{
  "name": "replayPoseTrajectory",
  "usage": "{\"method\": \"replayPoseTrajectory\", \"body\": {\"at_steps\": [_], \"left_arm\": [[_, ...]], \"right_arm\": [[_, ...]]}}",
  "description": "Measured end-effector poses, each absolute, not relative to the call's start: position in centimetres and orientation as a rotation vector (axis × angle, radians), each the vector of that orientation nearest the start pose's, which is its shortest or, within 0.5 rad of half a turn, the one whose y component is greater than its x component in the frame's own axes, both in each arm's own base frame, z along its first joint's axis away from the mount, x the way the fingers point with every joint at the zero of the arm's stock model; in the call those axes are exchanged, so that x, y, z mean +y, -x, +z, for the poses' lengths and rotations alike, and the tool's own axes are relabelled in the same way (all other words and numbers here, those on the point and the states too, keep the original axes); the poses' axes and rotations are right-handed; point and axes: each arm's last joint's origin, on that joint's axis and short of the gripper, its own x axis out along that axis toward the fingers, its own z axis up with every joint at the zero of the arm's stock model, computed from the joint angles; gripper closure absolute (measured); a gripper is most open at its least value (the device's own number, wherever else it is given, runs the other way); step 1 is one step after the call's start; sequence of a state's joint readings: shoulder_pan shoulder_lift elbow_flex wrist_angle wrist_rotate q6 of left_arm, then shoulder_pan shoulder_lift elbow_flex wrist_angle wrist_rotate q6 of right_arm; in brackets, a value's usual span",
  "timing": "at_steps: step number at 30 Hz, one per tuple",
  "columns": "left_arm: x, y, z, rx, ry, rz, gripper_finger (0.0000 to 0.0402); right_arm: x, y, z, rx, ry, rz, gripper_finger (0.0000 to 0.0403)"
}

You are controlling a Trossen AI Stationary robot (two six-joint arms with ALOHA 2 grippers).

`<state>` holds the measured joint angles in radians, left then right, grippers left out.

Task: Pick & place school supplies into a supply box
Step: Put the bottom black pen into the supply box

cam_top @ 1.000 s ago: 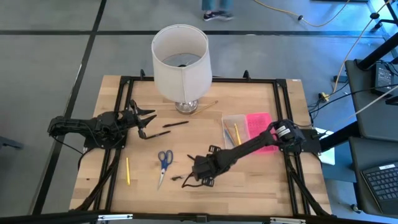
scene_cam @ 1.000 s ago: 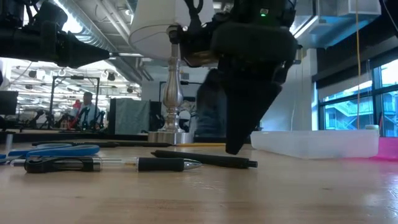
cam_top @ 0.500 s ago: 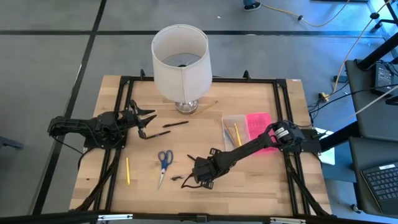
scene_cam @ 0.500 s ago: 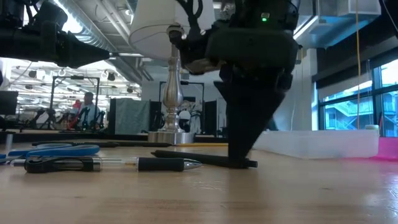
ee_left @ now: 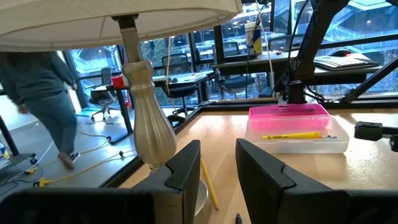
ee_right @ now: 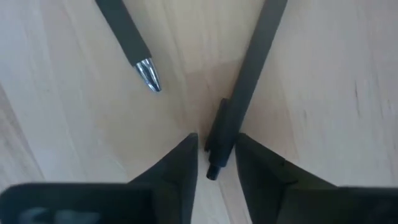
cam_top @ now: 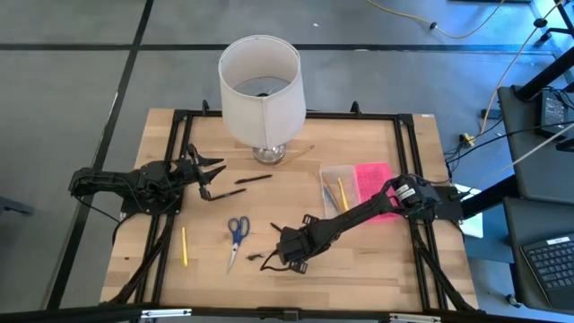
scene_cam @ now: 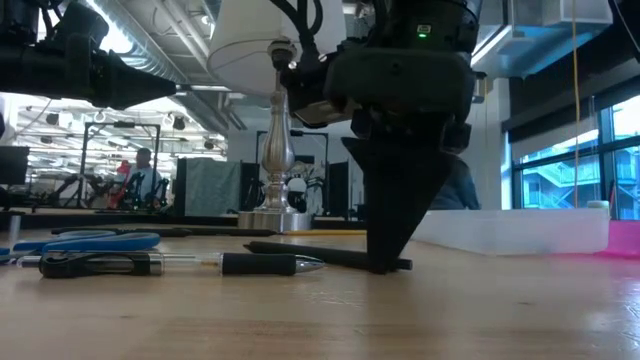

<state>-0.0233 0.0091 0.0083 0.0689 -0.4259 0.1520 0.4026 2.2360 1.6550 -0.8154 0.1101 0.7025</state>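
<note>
My right gripper [cam_top: 285, 253] points down at the table's near middle. In the right wrist view its fingers [ee_right: 186, 158] stand narrowly apart on either side of a black pen's clip end [ee_right: 217, 146]. A second pen with a silver tip [ee_right: 147, 73] lies beside it. Blue-handled scissors [cam_top: 237, 231], a yellow pencil [cam_top: 185, 245] and another black pen [cam_top: 254, 179] lie flat on the wood. The clear supply box [cam_top: 339, 188] stands open with its pink lid [cam_top: 372, 179] alongside, and pencils lie inside. My left gripper [cam_top: 208, 175] hovers open near the lamp. My right gripper comes from above, pointing down, with one finger on each side of the black pen's clip end [ee_right: 214, 162] and lying across the pen. Whether the fingers touch it I cannot tell. The pen [scene_cam: 330, 256] lies flat on the table.
A white lamp [cam_top: 260, 85] stands at the table's far middle, its base [ee_left: 152, 130] close ahead of my left gripper, with a pencil [cam_top: 300, 151] lying beside it. A black frame rims the table [cam_top: 395, 269]. Bare wood lies along the near edge. People show in the room beyond.
My right gripper has come down from just above the black pen until its fingertips reach table level at the pen's end. The pen has stayed where it was.
</note>
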Motion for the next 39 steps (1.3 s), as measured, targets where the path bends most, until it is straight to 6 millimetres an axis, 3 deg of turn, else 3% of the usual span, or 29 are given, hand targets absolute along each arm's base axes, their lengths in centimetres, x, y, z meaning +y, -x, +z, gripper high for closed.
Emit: {"method": "replayPoseTrajectory", "body": {"at_steps": [8,20,25,32,39], "left_arm": [[1.0,-9.5,17.2,-0.036,-0.135,0.407,0.0304],[1.0,-9.5,17.2,-0.036,-0.135,0.407,0.0304],[1.0,-9.5,17.2,-0.037,-0.135,0.407,0.0304],[1.0,-9.5,17.2,-0.036,-0.135,0.407,0.0304],[1.0,-9.5,17.2,-0.036,-0.135,0.407,0.0304]], "right_arm": [[16.8,-40.3,13.1,1.356,-0.231,-0.241,0.0344],[16.6,-39.9,14.3,1.354,-0.263,-0.260,0.0343],[16.2,-38.9,16.1,1.378,-0.303,-0.324,0.0344],[15.0,-36.1,18.6,1.494,-0.382,-0.592,0.0344],[14.1,-33.8,22.2,1.435,-0.360,-0.759,0.0343]]}}
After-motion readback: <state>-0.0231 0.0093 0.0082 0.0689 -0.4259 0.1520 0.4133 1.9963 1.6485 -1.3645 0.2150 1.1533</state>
